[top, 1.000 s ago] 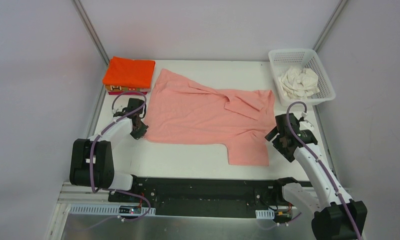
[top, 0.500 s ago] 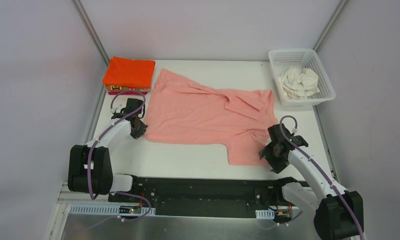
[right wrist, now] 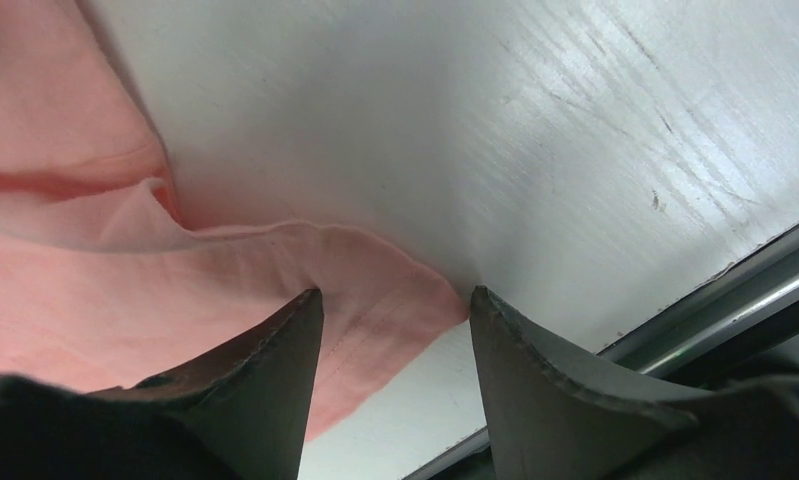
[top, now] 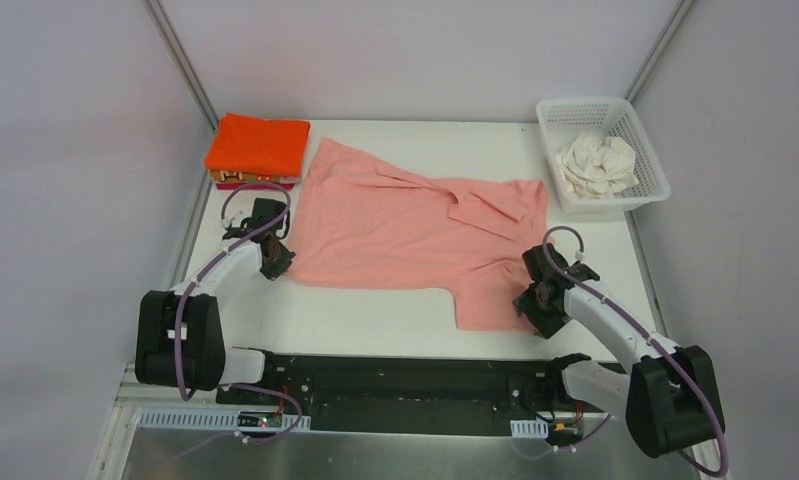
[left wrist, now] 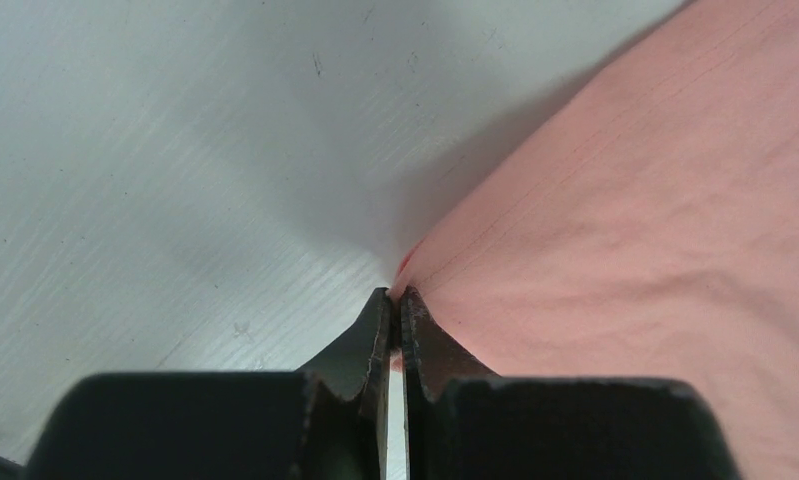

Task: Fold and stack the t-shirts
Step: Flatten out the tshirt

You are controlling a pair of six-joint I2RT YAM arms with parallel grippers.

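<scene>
You have the salmon t-shirt (top: 405,230) spread flat across the middle of the table (top: 365,315), with the left gripper (left wrist: 395,298) closed tight on its corner toward the table's left edge, while the right gripper (right wrist: 395,292) stands with jaws parted astride the corner nearest the front edge, not clamped.

On my white table (top: 375,320) I see a salmon shirt (top: 395,225) spread flat, a pile of folded shirts (top: 258,145) far left, and a white basket (top: 645,160) far right.
</scene>
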